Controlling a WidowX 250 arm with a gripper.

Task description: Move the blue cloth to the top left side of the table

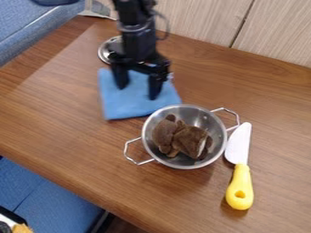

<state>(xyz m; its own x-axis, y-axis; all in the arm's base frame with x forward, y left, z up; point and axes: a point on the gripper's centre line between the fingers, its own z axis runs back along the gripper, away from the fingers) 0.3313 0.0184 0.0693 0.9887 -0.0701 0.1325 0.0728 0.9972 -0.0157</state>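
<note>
The black gripper point(138, 88) hangs over the upper part of the blue cloth point(130, 104), its two fingers spread wide apart and pointing down. Lying flat and roughly square, the cloth is left of centre, up against the upper left of the metal pot. Part of it is hidden behind the fingers. Whether the fingertips touch the cloth, I cannot tell.
A metal pot point(156, 157) with two wire handles holds a brown plush toy point(188, 139). Right of it lies a knife with a yellow handle point(240, 182). Behind the gripper is a round metal lid point(105, 50). A wooden wall borders the table point(67, 136) at the back.
</note>
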